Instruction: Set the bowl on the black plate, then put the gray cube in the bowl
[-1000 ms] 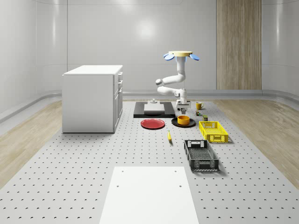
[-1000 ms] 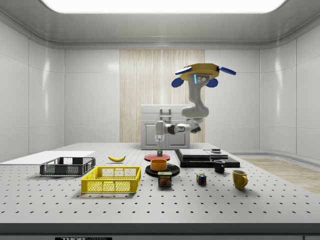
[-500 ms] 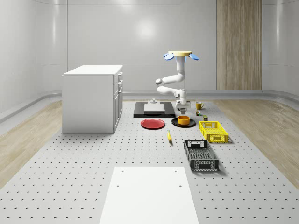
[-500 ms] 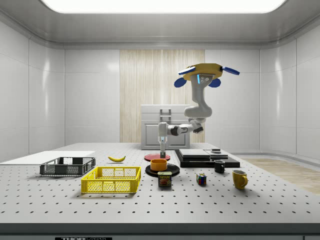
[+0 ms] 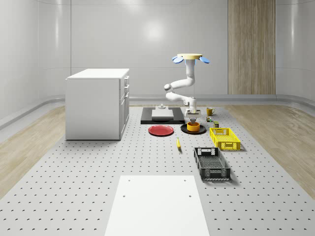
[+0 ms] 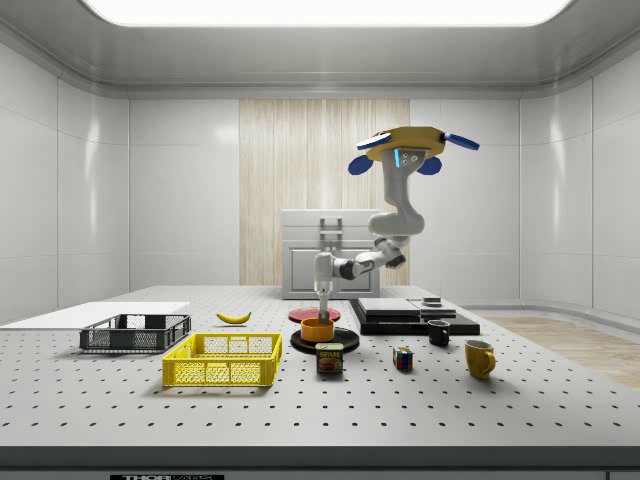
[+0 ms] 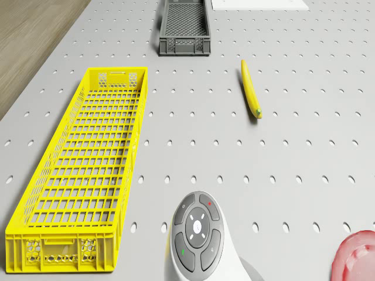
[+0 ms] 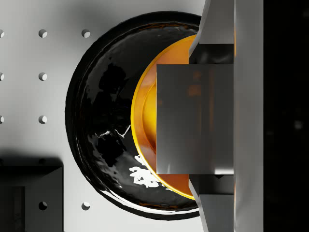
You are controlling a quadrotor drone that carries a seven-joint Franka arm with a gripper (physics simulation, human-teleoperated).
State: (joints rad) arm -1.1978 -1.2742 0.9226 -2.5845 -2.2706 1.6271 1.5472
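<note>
Drone: hovers above the far part of the tabletop, over the black plate and the black slab beside it; arm bends down from it.

Hand: points straight down, just over the bowl; closed on the gray cube, which sits between the fingers above the bowl's hollow.

Bowl: orange, upright, resting on the black plate.

Red plate: just beside the black plate.

Yellow crate and dark crate: nearer the tabletop's front edge.

Banana: between the red plate and the crates.

Yellow mug, dark cup, can: near the plates.
</note>
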